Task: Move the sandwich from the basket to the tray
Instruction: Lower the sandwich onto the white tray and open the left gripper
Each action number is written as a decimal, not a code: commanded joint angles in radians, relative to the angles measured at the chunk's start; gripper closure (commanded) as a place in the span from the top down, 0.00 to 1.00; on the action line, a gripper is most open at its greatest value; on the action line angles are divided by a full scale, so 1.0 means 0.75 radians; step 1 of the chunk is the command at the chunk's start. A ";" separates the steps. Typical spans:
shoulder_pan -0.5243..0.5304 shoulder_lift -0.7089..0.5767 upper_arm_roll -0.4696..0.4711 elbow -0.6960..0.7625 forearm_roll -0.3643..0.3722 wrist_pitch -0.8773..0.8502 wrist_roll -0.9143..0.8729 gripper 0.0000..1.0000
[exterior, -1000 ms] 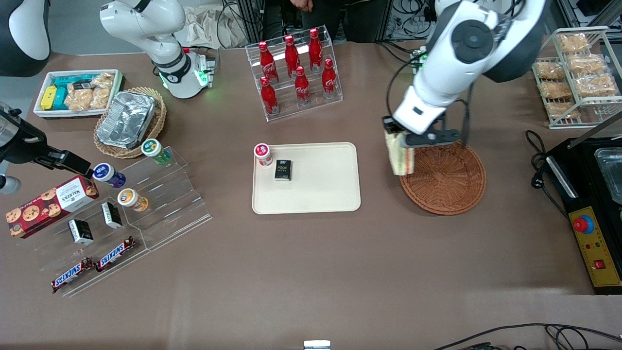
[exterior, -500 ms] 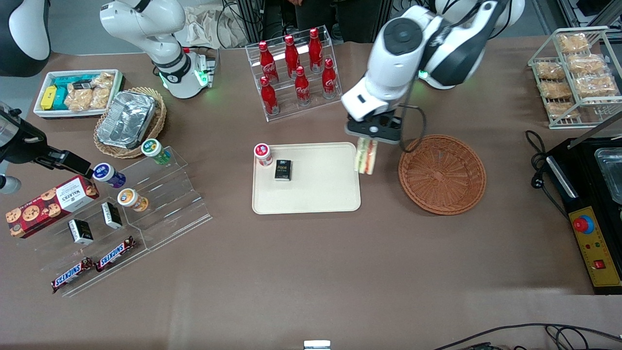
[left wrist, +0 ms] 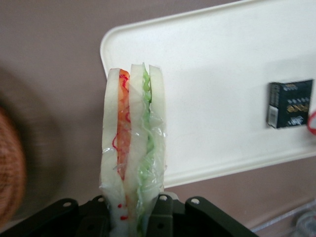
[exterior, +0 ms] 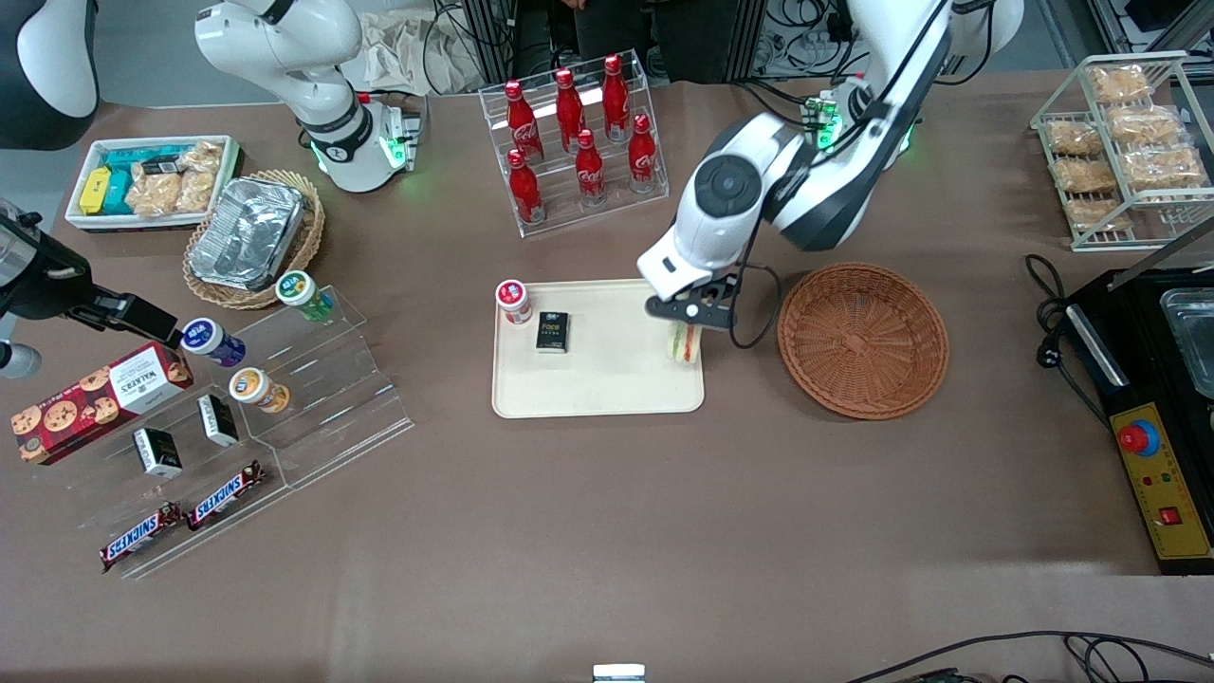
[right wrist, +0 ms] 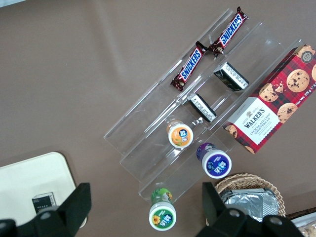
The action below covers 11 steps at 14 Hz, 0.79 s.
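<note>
My gripper (exterior: pixel 685 323) is shut on the sandwich (exterior: pixel 683 343), a wrapped white-bread wedge with orange-red and green layers, held upright over the cream tray (exterior: pixel 607 379) at its edge nearest the basket. In the left wrist view the sandwich (left wrist: pixel 132 148) stands between the black fingers (left wrist: pixel 165 217), with the tray (left wrist: pixel 222 74) below it. The reddish-brown wicker basket (exterior: pixel 862 340) sits empty beside the tray, toward the working arm's end.
A red-capped jar (exterior: pixel 513 301) and a small black box (exterior: pixel 552 331) sit on the tray toward the parked arm's end. A rack of red bottles (exterior: pixel 575 140) stands farther from the camera. A clear stepped display (exterior: pixel 247 417) holds snacks. A wire rack (exterior: pixel 1129 142) holds bagged snacks.
The gripper has carried the sandwich from above the basket sideways to the tray's edge and lowered it. The basket is left empty.
</note>
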 commanded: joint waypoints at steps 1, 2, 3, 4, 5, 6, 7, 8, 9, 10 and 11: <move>-0.038 0.053 0.013 -0.080 0.033 0.176 -0.134 0.00; -0.044 0.080 0.015 -0.101 0.035 0.240 -0.168 0.00; -0.044 0.108 0.015 -0.111 0.039 0.295 -0.191 0.00; -0.046 0.129 0.015 -0.117 0.039 0.328 -0.191 0.00; -0.052 0.141 0.017 -0.123 0.039 0.349 -0.193 0.00; -0.069 0.150 0.029 -0.125 0.039 0.355 -0.195 0.00; -0.093 0.152 0.057 -0.126 0.039 0.357 -0.197 0.00; -0.118 0.152 0.088 -0.126 0.039 0.357 -0.201 0.00; -0.134 0.152 0.107 -0.126 0.039 0.357 -0.207 0.00; -0.150 0.156 0.119 -0.126 0.039 0.357 -0.208 0.00; -0.153 0.162 0.133 -0.126 0.051 0.357 -0.208 0.00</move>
